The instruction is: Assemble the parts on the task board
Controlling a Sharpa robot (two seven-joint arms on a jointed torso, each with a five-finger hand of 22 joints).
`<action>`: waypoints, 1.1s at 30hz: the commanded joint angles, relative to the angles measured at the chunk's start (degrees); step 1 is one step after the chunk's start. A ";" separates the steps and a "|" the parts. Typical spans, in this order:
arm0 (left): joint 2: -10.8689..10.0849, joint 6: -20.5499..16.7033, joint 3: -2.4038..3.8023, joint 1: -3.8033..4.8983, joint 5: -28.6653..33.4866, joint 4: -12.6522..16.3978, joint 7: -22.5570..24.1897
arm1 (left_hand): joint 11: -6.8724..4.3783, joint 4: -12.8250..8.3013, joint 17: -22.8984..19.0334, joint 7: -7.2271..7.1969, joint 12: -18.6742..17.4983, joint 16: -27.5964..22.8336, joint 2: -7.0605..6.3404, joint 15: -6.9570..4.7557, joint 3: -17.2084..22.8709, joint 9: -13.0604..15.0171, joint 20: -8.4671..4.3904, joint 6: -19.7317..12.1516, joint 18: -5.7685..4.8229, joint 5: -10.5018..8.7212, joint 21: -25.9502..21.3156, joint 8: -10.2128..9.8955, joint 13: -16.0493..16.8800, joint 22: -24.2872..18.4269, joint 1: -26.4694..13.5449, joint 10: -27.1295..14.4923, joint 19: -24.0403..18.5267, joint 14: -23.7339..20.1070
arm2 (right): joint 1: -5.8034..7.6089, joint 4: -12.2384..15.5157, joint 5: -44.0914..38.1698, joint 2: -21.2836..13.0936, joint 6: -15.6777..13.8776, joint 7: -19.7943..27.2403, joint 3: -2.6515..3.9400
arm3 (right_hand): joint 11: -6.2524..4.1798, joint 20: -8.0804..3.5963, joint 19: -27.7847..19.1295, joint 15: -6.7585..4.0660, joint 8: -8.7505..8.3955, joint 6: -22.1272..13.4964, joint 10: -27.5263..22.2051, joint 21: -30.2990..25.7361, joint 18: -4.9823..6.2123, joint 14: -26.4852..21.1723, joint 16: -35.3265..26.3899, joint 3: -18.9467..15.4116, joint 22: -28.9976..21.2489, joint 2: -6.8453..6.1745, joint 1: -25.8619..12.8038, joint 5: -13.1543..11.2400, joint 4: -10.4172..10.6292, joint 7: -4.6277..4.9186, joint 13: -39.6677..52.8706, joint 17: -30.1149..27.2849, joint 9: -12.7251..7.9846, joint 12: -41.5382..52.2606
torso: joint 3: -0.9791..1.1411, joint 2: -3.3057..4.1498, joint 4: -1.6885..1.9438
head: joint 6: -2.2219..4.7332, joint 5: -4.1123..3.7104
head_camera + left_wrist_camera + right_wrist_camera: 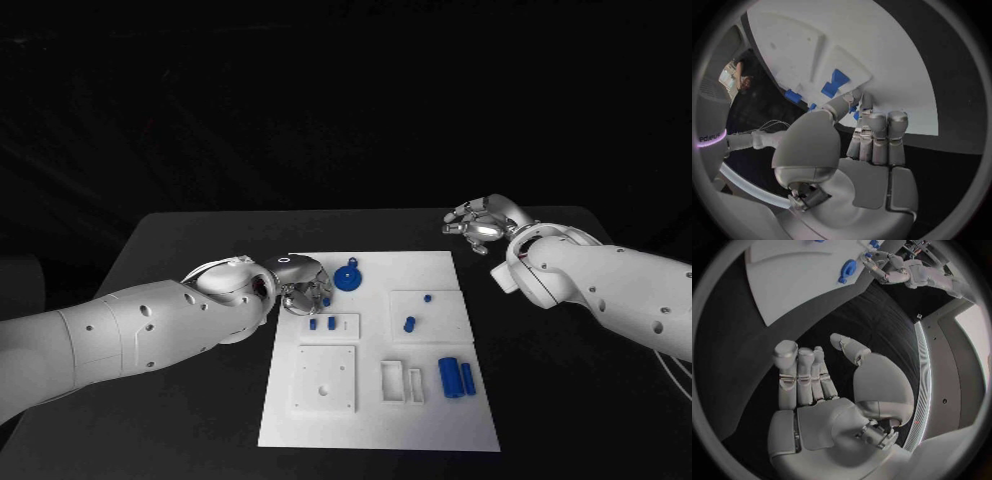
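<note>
Task board (378, 350), release stage: a small blue part (856, 111) is beside the opening left hand (303, 292) at the board's left edge; placement into its seat is judged next. The right hand (480, 221) is held spread, empty.

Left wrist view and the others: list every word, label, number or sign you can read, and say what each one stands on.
"ediev": pale letters on the dark curved band with a violet glow, at the rim of the left wrist view; the word is cut off by the rim, so it may be part of a longer one.

Task board, blue parts and both arms: no readable text in any view.
</note>
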 commanded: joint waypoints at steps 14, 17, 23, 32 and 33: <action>-1.07 -2.62 0.35 -0.01 4.43 -1.45 0.45 | 0.27 0.55 -0.39 1.04 -0.68 -0.31 -0.24 0.69 0.57 -0.32 -0.90 -0.14 8.40 0.18 -0.56 0.54 0.09 -0.15 1.00 -0.72 -0.24 -0.20 | -0.02 0.21 -0.79 -0.39 2.50 1.83 0.03 | 0.21 -0.36 -0.36 -0.01 -0.36 -0.16 -0.59 -0.52 9.62 -0.64 0.26 0.20 0.34 -0.05 0.36 0.21 -0.74 0.40 -0.25 -0.21 0.07 0.24 | -0.01 -0.02 -0.06 | 0.43 -0.03; -1.33 -3.62 1.33 0.01 9.32 -1.91 1.21 | 0.37 0.74 -0.63 2.24 -0.83 -0.58 0.09 0.79 1.41 -0.16 -0.77 1.02 8.37 -0.31 -0.84 1.43 0.12 -0.28 1.63 -0.89 -0.47 -0.41 | -0.04 0.44 -1.90 -0.76 5.61 3.60 0.03 | 0.34 -0.14 -0.88 0.15 -0.43 -0.33 -1.29 -0.86 9.62 -1.36 -0.22 0.34 0.37 0.02 0.67 0.02 -1.25 0.52 -0.70 -0.49 0.07 -0.39 | -0.01 -0.03 -0.04 | 0.68 -0.07; -2.85 -5.24 3.25 0.30 34.15 -1.94 3.07 | 1.20 2.13 -2.72 2.72 -1.77 -4.49 0.03 1.67 2.98 -0.35 0.28 1.20 7.10 -0.72 -4.33 2.42 0.05 -1.79 0.77 -2.37 -3.49 -3.95 | -0.09 2.11 -8.09 -2.22 12.23 5.59 0.02 | 1.00 0.80 -2.60 1.00 -0.11 -0.25 -4.35 -1.97 9.62 -3.06 -1.21 0.55 0.60 0.95 0.98 0.11 -3.34 0.96 -10.03 -1.43 0.33 -13.80 | 0.05 -0.07 -0.03 | 1.82 -1.63; -5.24 -5.45 3.43 0.58 53.79 -0.09 8.71 | 2.67 4.70 -7.88 3.14 -2.16 -15.03 -1.08 3.38 0.31 -0.56 2.34 0.13 3.93 -5.82 -12.74 3.32 0.12 -6.04 -5.27 -4.21 -8.60 -9.27 | -0.25 7.00 -22.67 -5.25 17.60 4.27 0.01 | 2.70 0.64 -0.54 2.35 1.20 0.77 0.86 -3.81 9.62 -1.83 -0.89 -0.17 -0.58 1.57 3.22 -2.63 -4.51 1.35 -26.69 -3.27 0.96 -38.11 | 0.07 -0.48 -0.08 | 2.14 -2.43; -5.45 -4.98 3.43 0.58 55.07 0.17 9.57 | 2.73 4.60 -8.46 3.04 -2.15 -16.31 -1.15 3.41 -0.48 -0.54 2.39 -0.04 3.82 -6.47 -13.78 3.38 0.16 -6.55 -5.85 -4.23 -9.35 -9.97 | -0.42 7.70 -25.03 -5.49 17.58 3.88 0.01 | 2.62 0.66 -0.26 2.25 1.34 0.99 1.78 -3.96 9.62 -1.65 -0.77 -0.35 -0.64 1.75 3.83 -3.03 -4.55 1.26 -27.44 -3.48 0.98 -39.51 | 0.09 -0.59 -0.08 | 2.12 -2.47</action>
